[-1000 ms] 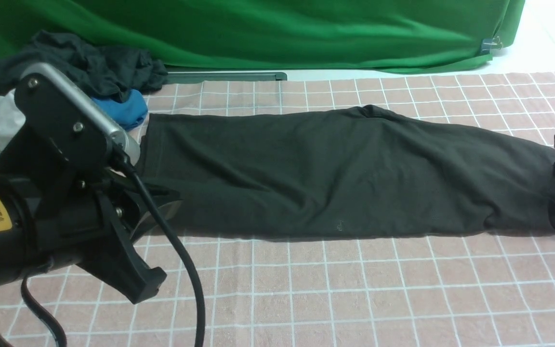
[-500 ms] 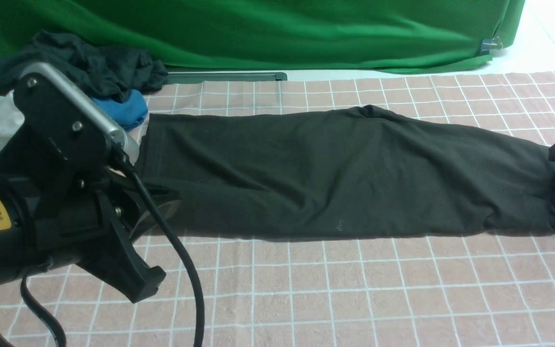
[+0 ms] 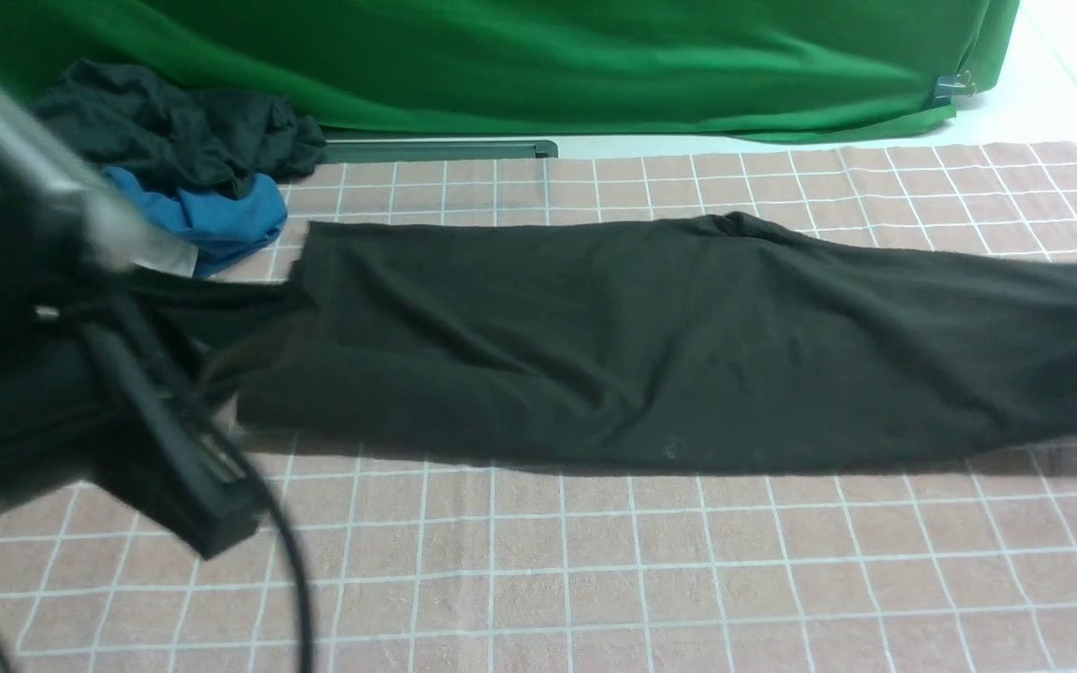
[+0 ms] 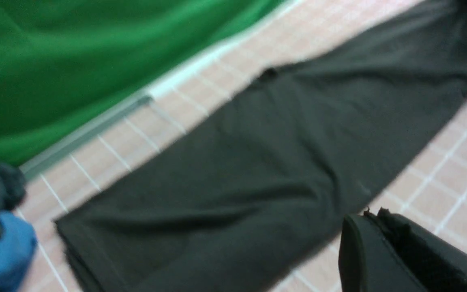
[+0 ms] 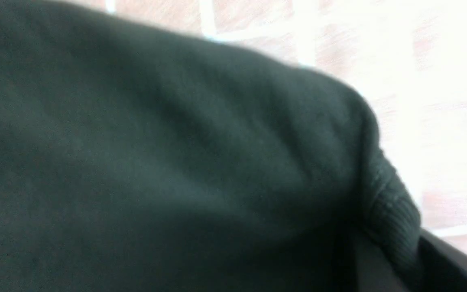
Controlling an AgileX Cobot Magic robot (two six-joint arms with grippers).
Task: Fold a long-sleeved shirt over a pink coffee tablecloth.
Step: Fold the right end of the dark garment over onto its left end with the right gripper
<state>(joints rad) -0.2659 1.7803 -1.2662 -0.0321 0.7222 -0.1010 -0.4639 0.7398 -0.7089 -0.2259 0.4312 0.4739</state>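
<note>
The long-sleeved shirt [image 3: 641,346] is black and lies folded into a long band across the pink coffee tablecloth [image 3: 595,561]. Its right end is raised at the picture's right edge. In the right wrist view my right gripper [image 5: 395,247] is shut on the shirt's ribbed edge [image 5: 391,211], and dark cloth [image 5: 156,162] fills most of that view. My left arm [image 3: 80,393] is blurred at the left, by the shirt's left end. My left gripper [image 4: 363,213] has its jaws together above the shirt's [image 4: 237,162] near edge. I make out no cloth pinched in it.
A heap of black and blue garments [image 3: 183,159] lies at the back left. The green backdrop cloth [image 3: 548,65] hangs along the far side, with a grey bar [image 3: 436,148] at its foot. Bare gridded tablecloth spreads in front of the shirt.
My right gripper has shut on the shirt's right end, which has risen. My left arm has swung up and to the left and now blurs. The shirt has shifted slightly.
</note>
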